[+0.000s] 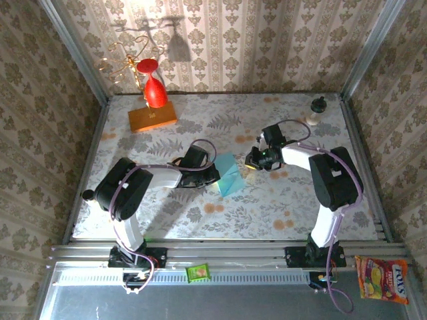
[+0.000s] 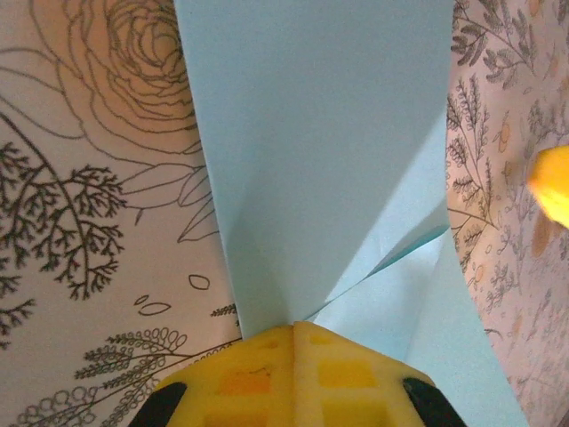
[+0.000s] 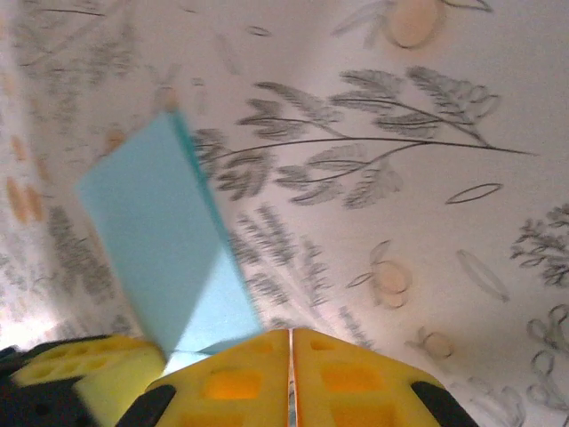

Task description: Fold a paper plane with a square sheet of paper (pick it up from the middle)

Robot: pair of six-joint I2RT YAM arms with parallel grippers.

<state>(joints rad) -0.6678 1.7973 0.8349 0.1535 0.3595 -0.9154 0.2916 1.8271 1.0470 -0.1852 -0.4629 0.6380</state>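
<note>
Yellow finger pads of the left gripper were found pressed together on the near edge of the square sheet of paper. The light-blue sheet spread from between them in two panels that split along a crease. Seen from above, the sheet lay mostly flat on the table between the two arms. The left gripper was at its left edge and the right gripper was just beside its right edge.

The right gripper had its pads closed flat against each other with nothing between them. The sheet lay to its left, and contact could not be confirmed.

Assessment: a fold was under way, and the sheet was not yet a plane.

Recommendations for the step in hand:
- The left grip should hold firm and low, so that the pinned edge acts as a hinge.
- The right gripper, being closed, would serve best as a blunt presser. It should bear on the folded panel near the crease and sweep outward along it.
- Pressure should be light, since thin paper will probably buckle or slide on the patterned cloth.

The orange block was well apart and posed no obstruction.
</note>
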